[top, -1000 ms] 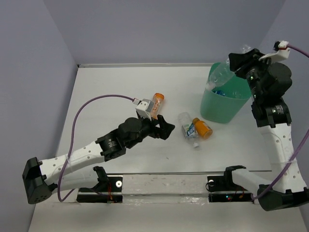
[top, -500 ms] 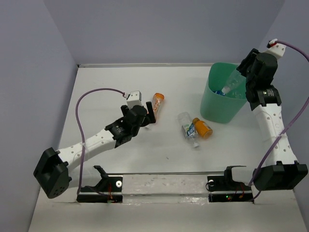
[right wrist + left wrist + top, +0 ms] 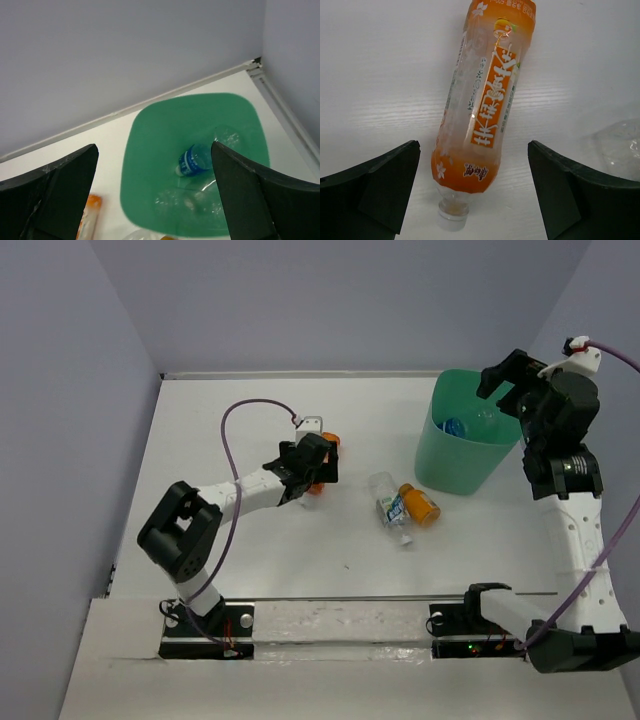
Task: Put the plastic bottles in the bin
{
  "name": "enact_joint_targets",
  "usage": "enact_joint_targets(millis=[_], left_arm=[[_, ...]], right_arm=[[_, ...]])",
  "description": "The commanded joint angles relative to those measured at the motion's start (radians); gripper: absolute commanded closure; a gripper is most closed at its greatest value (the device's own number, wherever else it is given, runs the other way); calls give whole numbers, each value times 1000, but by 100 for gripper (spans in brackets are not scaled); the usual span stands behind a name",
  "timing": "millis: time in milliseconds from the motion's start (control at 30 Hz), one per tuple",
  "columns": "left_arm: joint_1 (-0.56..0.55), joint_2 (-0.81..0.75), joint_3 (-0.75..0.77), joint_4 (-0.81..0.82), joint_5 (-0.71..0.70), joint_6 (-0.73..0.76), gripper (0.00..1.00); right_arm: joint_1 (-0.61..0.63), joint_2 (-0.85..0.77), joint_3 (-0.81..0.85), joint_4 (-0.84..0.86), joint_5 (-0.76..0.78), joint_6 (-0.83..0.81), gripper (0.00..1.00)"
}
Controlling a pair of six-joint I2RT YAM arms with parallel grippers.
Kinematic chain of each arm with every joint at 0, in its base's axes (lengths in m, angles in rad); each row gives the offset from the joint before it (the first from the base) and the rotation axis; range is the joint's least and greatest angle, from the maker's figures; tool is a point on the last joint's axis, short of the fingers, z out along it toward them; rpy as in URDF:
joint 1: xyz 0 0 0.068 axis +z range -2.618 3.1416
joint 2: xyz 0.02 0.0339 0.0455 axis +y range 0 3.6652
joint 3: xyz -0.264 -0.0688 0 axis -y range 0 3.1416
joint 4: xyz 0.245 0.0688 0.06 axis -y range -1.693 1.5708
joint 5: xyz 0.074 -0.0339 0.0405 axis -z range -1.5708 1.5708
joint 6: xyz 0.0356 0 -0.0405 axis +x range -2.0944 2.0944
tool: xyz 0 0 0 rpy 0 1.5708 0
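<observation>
From above you see the left pincer (image 3: 318, 468) over an orange-labelled plastic bottle (image 3: 329, 441), the right pincer (image 3: 497, 380) above the mint-green plastic bin (image 3: 450, 465). Your left wrist adds: jaws wide, bottle lying between them, touching neither. Right wrist: jaws wide, a blue-labelled clear bottle (image 3: 194, 160) below them inside the bin
</observation>
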Motion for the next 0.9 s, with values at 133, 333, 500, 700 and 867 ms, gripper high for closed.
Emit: enact_joint_targets(millis=[133, 333, 500, 700, 867], left_arm=[[23, 153, 89, 25, -13, 43, 10], [26, 196, 85, 26, -36, 34, 34], [20, 74, 1, 104, -16, 6, 45], [-20, -227, -177, 279, 169, -11, 46], [-55, -436, -322, 457, 408, -69, 45]], right_arm=[[-5, -168, -150, 44, -420, 108, 1], [25, -217, -175, 53, -552, 115, 1], [94, -226, -210, 95, -650, 159, 1], [433, -142, -322, 206, -522, 188, 0], [522, -33, -371, 296, -458, 237, 0]])
